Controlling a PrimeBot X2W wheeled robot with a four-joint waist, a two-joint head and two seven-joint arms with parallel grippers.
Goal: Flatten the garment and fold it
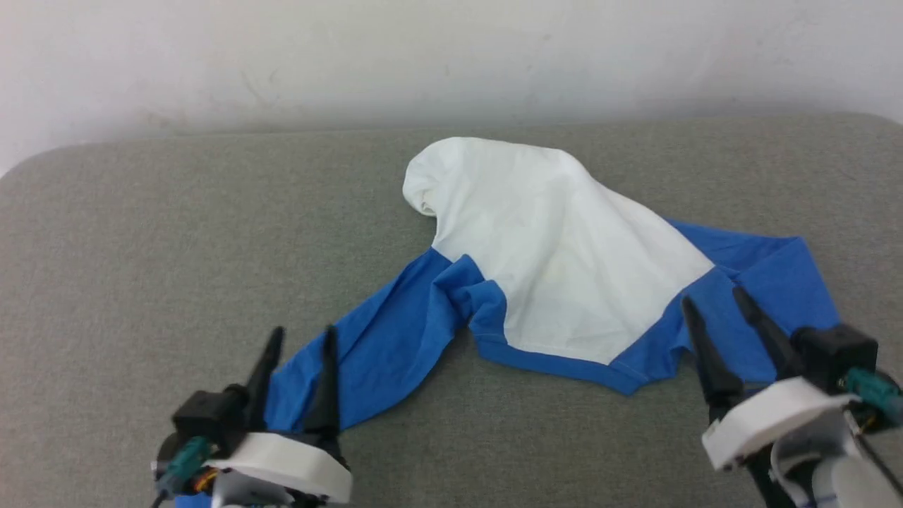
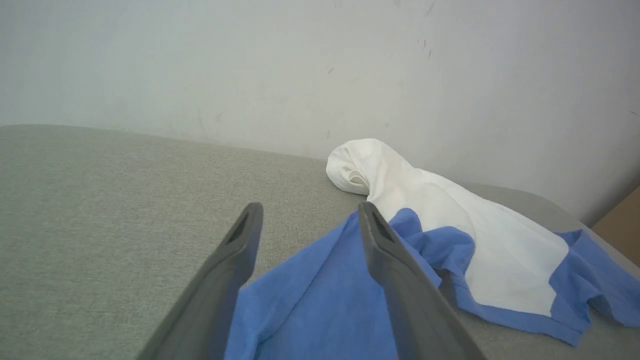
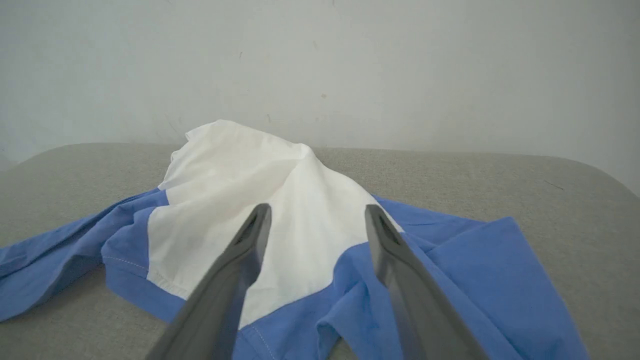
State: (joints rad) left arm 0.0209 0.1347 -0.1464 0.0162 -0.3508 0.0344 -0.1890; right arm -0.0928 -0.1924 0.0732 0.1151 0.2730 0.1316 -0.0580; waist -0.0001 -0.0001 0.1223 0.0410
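A pale, scuffed wall (image 1: 282, 63) closes off the far side. In front of it I have a wide grey cloth-covered surface (image 1: 141, 247) with rounded far corners. The garment (image 1: 557, 254) lies on that surface a little right of centre, between my two arms, and it is not flat. Its long axis runs left to right through the blue sleeves nearest me, while the white body (image 1: 494, 190) heaps away toward the wall with its far end rolled under.

The left sleeve (image 1: 381, 331) trails diagonally down to my left pincer (image 1: 303, 331). The right sleeve (image 1: 783, 275) lies fairly flat just beside my right pincer (image 1: 712, 296). Both pincers are spread and hold nothing.

The left one sits over the cuff end, with blue cloth showing between its fingers in the left wrist view; I cannot tell whether it touches. The right one points over the blue shoulder where it meets the white.

I judge each arm is nearest its own sleeve. The next move turns on pinching the left sleeve and drawing it outward and toward me, so the body pulls flat.
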